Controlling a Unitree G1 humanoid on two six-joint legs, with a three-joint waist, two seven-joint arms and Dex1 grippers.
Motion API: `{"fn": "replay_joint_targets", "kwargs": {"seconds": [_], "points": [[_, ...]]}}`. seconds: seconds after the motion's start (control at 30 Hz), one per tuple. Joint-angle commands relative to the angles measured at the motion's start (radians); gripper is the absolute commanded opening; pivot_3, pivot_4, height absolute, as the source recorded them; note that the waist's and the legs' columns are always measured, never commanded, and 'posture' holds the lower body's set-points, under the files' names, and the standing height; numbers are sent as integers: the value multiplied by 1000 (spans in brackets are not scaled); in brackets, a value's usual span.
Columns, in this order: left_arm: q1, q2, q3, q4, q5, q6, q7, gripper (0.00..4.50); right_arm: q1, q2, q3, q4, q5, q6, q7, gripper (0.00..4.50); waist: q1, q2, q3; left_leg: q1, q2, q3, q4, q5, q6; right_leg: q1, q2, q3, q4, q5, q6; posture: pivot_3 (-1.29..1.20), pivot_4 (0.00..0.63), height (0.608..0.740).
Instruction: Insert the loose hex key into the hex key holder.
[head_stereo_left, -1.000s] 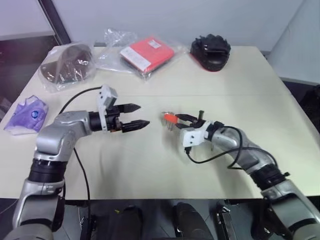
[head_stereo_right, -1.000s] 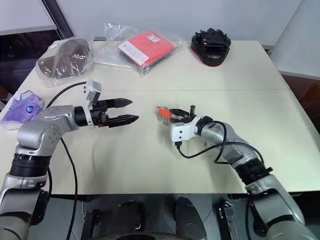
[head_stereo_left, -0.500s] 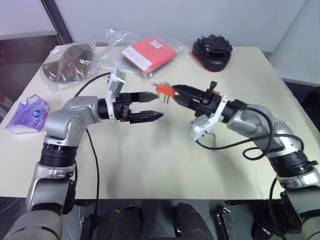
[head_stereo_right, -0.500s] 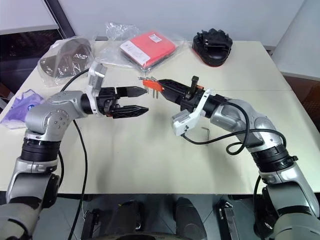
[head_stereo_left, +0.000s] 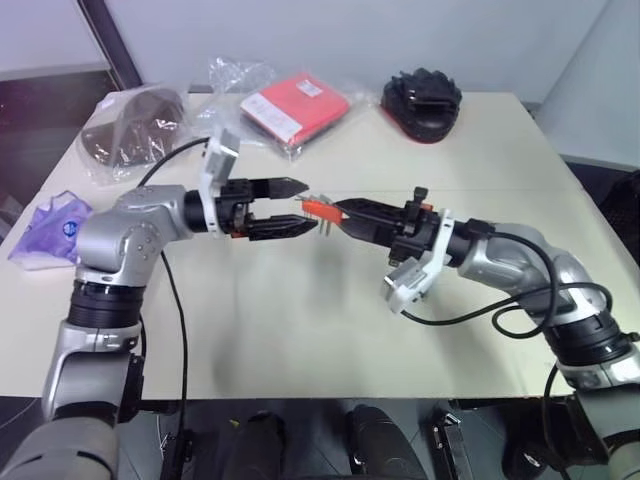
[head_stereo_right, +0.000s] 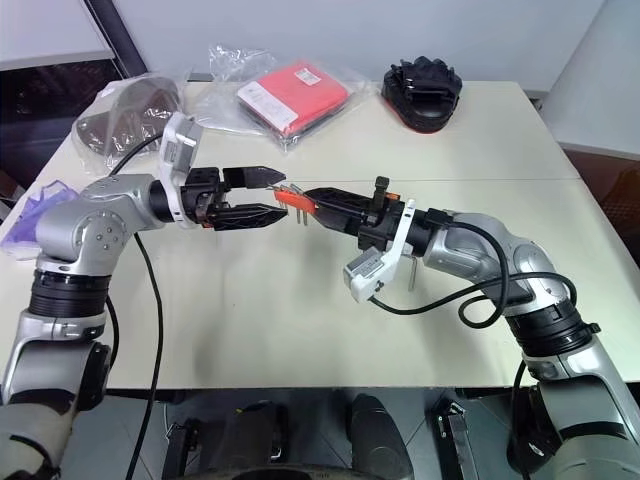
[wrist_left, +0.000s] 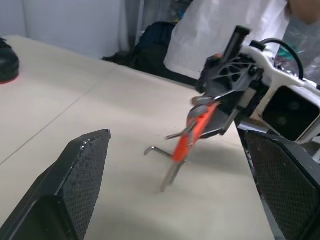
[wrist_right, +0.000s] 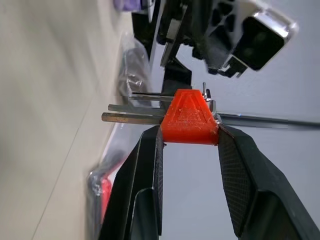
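**R hand holding holder up, L hand open, key lying on tabletop**

The right hand is gripping the hex key holder by its orange body, 1 pad on each side face, and is holding it in the air above the tabletop. The short keys are sticking out sideways toward the left hand. That hand is standing wide open and empty, its 2 fingers bracketing the holder's prong end w/o touching it, as far as the frames show.

The loose hex key seems to be lying flat on the tabletop just beside the right forearm, well apart from both hands; it is showing as a thin dark line, so its exact pose is hard to tell.

Handling, as a judgement: the key is looking light, stiff and smooth, prob. slippery, and is lying so low that a pinch may skid off it. The long leg near the bend is looking like the best place to take it, leaving the tip free for the slot. The holder is small rigid plastic; the grip on its flat sides is looking secure, though pushing the key in may twist it between the pads.
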Motion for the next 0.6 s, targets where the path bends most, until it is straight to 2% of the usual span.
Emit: {"fn": "replay_joint_targets", "kwargs": {"seconds": [0.03,0.6], "points": [[-8,-7,25,-11,0,-28,5,4500,-4,-3,-31,-35,41,-11,7,990,3,0,0,0,0,0,0,0,0,0,0,0,0,0,0,0,150,740],[-15,-72,-1,-22,-8,-10,-6,4500,-9,-1,-44,-54,65,-18,42,990,1,0,0,0,0,0,1,0,0,0,0,0,1,0,0,0,150,740]]}}
